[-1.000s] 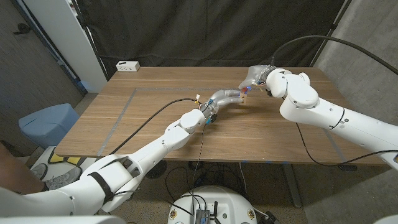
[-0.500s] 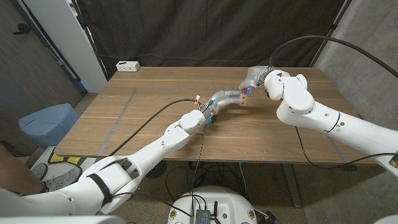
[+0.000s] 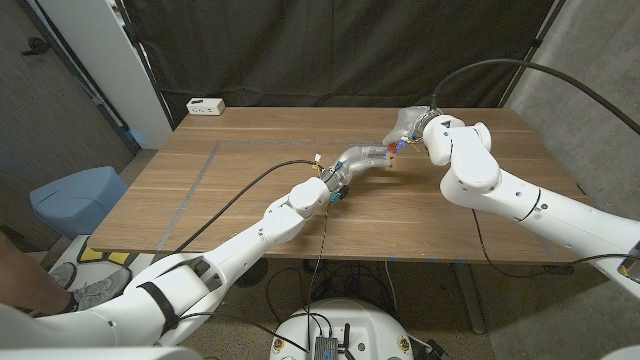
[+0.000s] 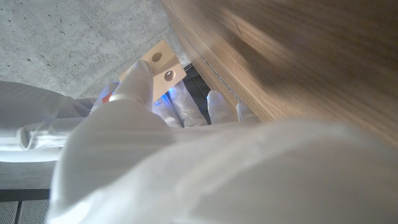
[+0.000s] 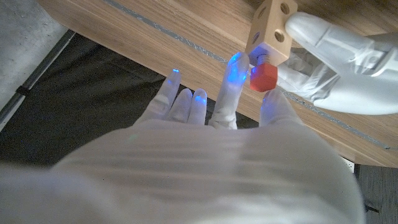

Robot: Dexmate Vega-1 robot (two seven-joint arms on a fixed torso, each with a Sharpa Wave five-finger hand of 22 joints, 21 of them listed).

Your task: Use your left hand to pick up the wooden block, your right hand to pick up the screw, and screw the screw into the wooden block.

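Block (image 5: pixel 268 28), pale wood with round holes in its faces, held off the worktop (image 3: pixel 250 190) over its far middle; left robot hand (image 3: pixel 365 157) grips it, a thumb-like finger across one face in the left wrist view (image 4: pixel 163 70); in the head view the block is a small tan speck between the two hands (image 3: pixel 392 152), mostly covered by them; its full length cannot be made out in any view.

Screw (image 5: pixel 262 76), red hex head, pinched between two fingers of the right robot hand (image 5: pixel 249 87); head sits just under the block's lower end, touching or nearly so; only a short part of the shank shows, so how far it is in the hole cannot be told; blue glow on the right fingertips (image 5: pixel 234 61). In the head view the right robot hand (image 3: pixel 412 127) meets the left one, red and blue flecks at the joint.

Left wrist view: own hand's back blurred and covering most of the block's lower part; its own fingers seen behind the block with blue light.

Other: white box (image 3: pixel 205 105) at the worktop's far left corner; black cable (image 3: pixel 240 190) along the left arm; blue bin (image 3: pixel 75 200) on the floor, partly cut by the worktop edge, its contents not visible.
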